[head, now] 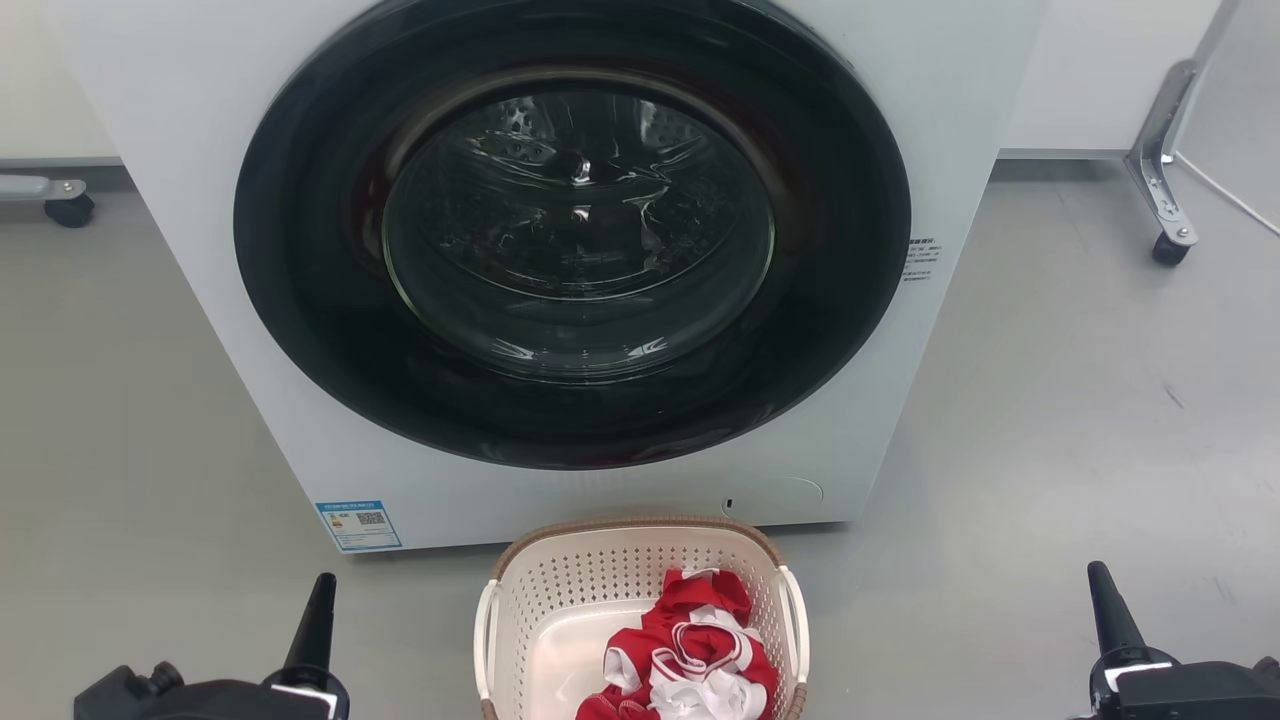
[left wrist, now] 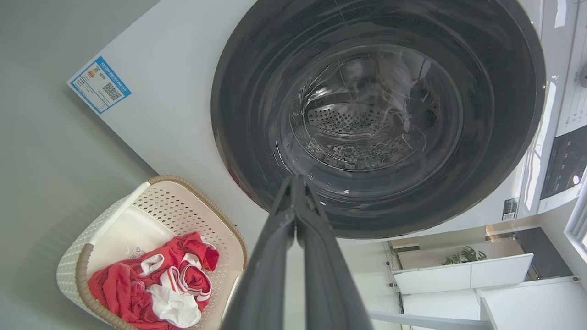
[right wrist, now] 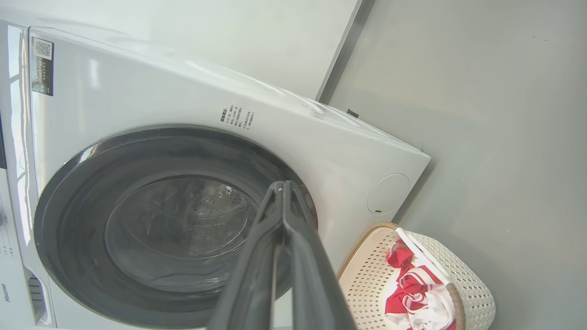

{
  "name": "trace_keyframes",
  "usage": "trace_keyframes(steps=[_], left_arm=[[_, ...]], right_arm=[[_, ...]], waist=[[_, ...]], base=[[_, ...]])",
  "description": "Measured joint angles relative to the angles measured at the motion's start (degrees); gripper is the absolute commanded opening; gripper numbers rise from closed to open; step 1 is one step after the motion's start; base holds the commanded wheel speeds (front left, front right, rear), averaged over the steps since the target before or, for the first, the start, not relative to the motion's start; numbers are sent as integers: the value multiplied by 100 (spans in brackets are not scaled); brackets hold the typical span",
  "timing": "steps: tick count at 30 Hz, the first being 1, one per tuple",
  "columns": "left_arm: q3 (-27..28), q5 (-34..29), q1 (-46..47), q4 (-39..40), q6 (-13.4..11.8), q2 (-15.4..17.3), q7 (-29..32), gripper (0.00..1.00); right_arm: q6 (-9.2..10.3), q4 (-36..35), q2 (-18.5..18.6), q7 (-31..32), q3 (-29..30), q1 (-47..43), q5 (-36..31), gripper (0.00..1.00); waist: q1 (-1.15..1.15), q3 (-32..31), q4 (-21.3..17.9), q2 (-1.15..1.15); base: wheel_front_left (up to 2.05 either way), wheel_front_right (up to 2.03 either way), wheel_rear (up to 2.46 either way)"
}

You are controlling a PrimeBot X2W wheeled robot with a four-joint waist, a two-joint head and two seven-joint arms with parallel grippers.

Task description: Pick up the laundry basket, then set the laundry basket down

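Head view puts the laundry basket (head: 560,600) upright on the floor (head: 1050,400), at the near middle and just in front of the washing machine (head: 200,250). Whether its far rim touches the machine's base I cannot tell.

The left end effector (head: 318,610) stands well to the basket's left and the right end effector (head: 1105,600) well to its right. Each wrist view shows its fingers pressed together into a narrow point with nothing between them ( (left wrist: 296,183), (right wrist: 282,188)).

This layout fits two stages equally: a basket waiting to be lifted, or one already lifted and put back on the floor. The pictures do not settle which.

As for handling, the white side handles (head: 487,640) run along the left and right walls, one facing each end effector, so it looks like a two-sided load. The perforated plastic probably flexes if it is squeezed.

Inside the basket lies a crumpled heap of red and white clothes (head: 690,640), bunched towards the near right, with the left part of the bottom bare. The weight is therefore likely a little off-centre, though light.

The machine's round door (head: 575,230) is shut. Behind the glass, bare perforated drum shows wherever reflections allow.
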State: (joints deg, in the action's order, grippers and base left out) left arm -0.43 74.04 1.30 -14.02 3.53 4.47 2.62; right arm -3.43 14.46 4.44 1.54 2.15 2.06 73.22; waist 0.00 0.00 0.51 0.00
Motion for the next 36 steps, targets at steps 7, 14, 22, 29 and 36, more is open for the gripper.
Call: trace_keyframes(steps=[7, 14, 22, 29, 36], left_arm=[[143, 436, 102, -62, 59, -56, 92, 0], [305, 924, 192, -154, 185, -108, 212, 0], [501, 1525, 262, -244, 305, -166, 341, 0], [564, 1766, 330, -275, 354, -200, 386, 0], [565, 1766, 330, -277, 354, -200, 386, 0]], right_arm=[[-78, 69, -54, 123, 138, 97, 446, 0], [-178, 138, -101, 254, 299, 135, 1001, 0], [-304, 232, -167, 443, 481, 239, 1594, 0], [-352, 264, -190, 495, 546, 319, 1822, 0], [-357, 265, -191, 495, 546, 319, 1822, 0]], waist=[[0, 3, -13, 0], [0, 6, -28, 0], [0, 9, -46, 0], [0, 11, -51, 0], [0, 11, -51, 0]], base=[[0, 0, 0], [0, 0, 0], [0, 0, 0], [0, 0, 0], [0, 0, 0]])
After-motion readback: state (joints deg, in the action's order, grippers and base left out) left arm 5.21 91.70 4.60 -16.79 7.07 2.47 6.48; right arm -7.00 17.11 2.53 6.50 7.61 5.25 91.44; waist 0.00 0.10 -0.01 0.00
